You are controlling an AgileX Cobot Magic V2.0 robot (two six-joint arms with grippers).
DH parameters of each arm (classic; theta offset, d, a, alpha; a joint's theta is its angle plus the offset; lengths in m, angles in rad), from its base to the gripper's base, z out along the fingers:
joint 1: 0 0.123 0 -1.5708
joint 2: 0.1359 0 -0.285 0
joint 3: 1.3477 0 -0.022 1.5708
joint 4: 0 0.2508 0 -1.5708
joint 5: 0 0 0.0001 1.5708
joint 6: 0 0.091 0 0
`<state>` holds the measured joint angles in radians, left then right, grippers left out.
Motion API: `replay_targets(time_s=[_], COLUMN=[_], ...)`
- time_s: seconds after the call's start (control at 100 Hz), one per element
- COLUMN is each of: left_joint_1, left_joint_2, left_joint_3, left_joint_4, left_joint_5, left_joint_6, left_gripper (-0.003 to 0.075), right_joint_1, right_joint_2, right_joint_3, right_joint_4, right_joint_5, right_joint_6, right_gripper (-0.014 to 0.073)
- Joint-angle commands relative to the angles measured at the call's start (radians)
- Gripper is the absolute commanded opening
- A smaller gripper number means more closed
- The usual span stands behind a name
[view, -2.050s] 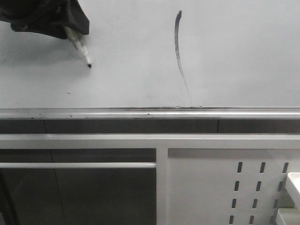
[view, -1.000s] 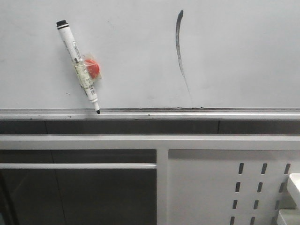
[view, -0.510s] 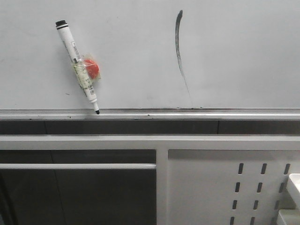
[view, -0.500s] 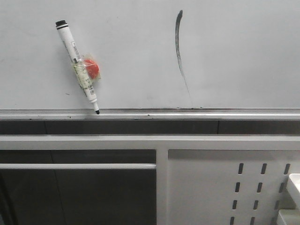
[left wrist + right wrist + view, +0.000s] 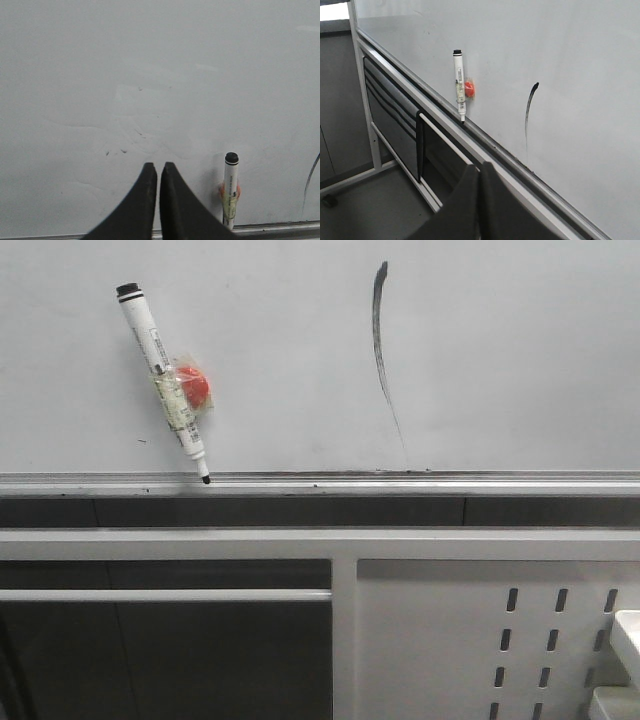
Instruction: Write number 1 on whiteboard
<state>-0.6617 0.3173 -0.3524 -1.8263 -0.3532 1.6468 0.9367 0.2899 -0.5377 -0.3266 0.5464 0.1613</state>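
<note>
Pale grey whiteboard [image 5: 500,360] is filling the upper half of the front view, with its silver ledge [image 5: 420,481] running along the bottom edge. Number 1 [image 5: 379,340] is showing as a slightly curved black stroke, dark at the top, thinning toward the ledge. Earlier the left tool was gripping the marker [image 5: 164,380] at the upper left; now the marker is hanging on the board by its red magnet [image 5: 194,387], tip touching the ledge, well apart from the stroke. Left tool [image 5: 158,172] is sitting pulled back, fingers pressed together, holding nothing. Right tool [image 5: 479,172] is likewise closed and empty. Writing is looking finished, marker parked.
</note>
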Motion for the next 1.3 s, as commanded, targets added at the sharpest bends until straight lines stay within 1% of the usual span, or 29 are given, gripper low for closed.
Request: replay_targets(time_s=[0.0,0.37,0.44,0.46,0.5,0.51,0.54,0.55,0.56,0.57,0.61,0.67,0.69,0.77,0.79,0.82,0.86,0.91,0.99,1.06,1.11,1.16,1.2,1.23,1.29], left_joint_1=[0.001,0.001,0.004,0.008,0.020,0.023,0.039,0.049,0.054,0.065,0.100,0.183,0.214,0.335,0.367,0.405,0.457,0.505,0.551,0.563,0.563,0.563,0.563,0.563,0.563], left_joint_2=[0.006,0.006,0.006,0.006,0.004,0.004,0.004,0.004,0.004,0.004,0.004,-0.001,-0.006,-0.048,-0.058,-0.086,-0.116,-0.169,-0.245,-0.309,-0.347,-0.345,-0.342,-0.342,-0.344], left_joint_3=[-0.028,-0.026,-0.019,-0.013,0.002,0.010,0.025,0.029,0.036,0.040,0.062,0.100,0.108,0.153,0.164,0.180,0.205,0.234,0.286,0.331,0.363,0.392,0.392,0.392,0.392], left_joint_4=[0.021,0.037,0.106,0.154,0.304,0.336,0.519,0.556,0.625,0.656,0.802,0.950,1.001,1.214,1.247,1.320,1.373,1.407,1.412,1.412,1.422,1.436,1.470,1.493,1.506], left_joint_5=[0.036,0.024,0.011,0.019,0.059,0.070,0.125,0.134,0.141,0.152,0.173,0.216,0.243,0.361,0.391,0.435,0.472,0.503,0.503,0.490,0.478,0.449,0.492,0.500,0.514], left_joint_6=[0.001,0.001,0.001,-0.003,-0.021,-0.036,-0.076,-0.090,-0.124,-0.145,-0.299,-0.527,-0.574,-0.877,-0.949,-1.035,-1.131,-1.180,-1.190,-1.207,-1.245,-1.307,-1.346,-1.369,-1.379], left_gripper=[-0.0020,-0.0020,-0.0020,-0.0020,-0.0020,-0.0020,-0.0020,-0.0020,-0.0020,-0.0020,-0.0020,-0.0020,-0.0020,-0.0020,-0.0020,-0.0020,-0.0020,-0.0020,-0.0020,-0.0020,-0.0020,-0.0020,-0.0020,-0.0020,-0.0020], right_joint_1=[-0.007,-0.007,-0.007,-0.007,-0.007,-0.007,-0.007,-0.007,-0.007,-0.007,-0.007,-0.007,-0.007,-0.007,-0.007,-0.007,-0.007,-0.007,-0.007,-0.007,-0.007,-0.007,-0.007,-0.007,-0.007], right_joint_2=[0.009,0.009,0.009,0.009,0.009,0.009,0.009,0.009,0.009,0.009,0.009,0.009,0.009,0.009,0.009,0.009,0.009,0.009,0.009,0.009,0.009,0.009,0.009,0.009,0.009], right_joint_3=[-0.021,-0.021,-0.021,-0.021,-0.021,-0.021,-0.021,-0.021,-0.021,-0.021,-0.021,-0.021,-0.021,-0.021,-0.021,-0.021,-0.021,-0.021,-0.021,-0.021,-0.021,-0.021,-0.021,-0.021,-0.021], right_joint_4=[-0.019,-0.019,-0.019,-0.019,-0.019,-0.019,-0.019,-0.019,-0.019,-0.019,-0.019,-0.019,-0.019,-0.019,-0.019,-0.019,-0.019,-0.019,-0.019,-0.019,-0.019,-0.020,-0.020,-0.020,-0.020], right_joint_5=[-0.075,-0.075,-0.075,-0.075,-0.075,-0.075,-0.075,-0.075,-0.075,-0.075,-0.075,-0.075,-0.075,-0.073,-0.073,-0.073,-0.073,-0.073,-0.073,-0.073,-0.073,-0.073,-0.073,-0.073,-0.070], right_joint_6=[-0.001,-0.001,-0.001,-0.001,-0.001,-0.001,-0.001,-0.001,-0.001,-0.001,-0.001,-0.001,-0.001,-0.001,-0.001,-0.001,-0.001,-0.001,-0.001,-0.001,-0.001,-0.001,-0.001,-0.001,-0.001], right_gripper=[-0.0050,-0.0050,-0.0050,-0.0050,-0.0050,-0.0050,-0.0050,-0.0050,-0.0050,-0.0050,-0.0050,-0.0050,-0.0050,-0.0050,-0.0050,-0.0050,-0.0050,-0.0050,-0.0050,-0.0050,-0.0050,-0.0050,-0.0050,-0.0050,-0.0050])
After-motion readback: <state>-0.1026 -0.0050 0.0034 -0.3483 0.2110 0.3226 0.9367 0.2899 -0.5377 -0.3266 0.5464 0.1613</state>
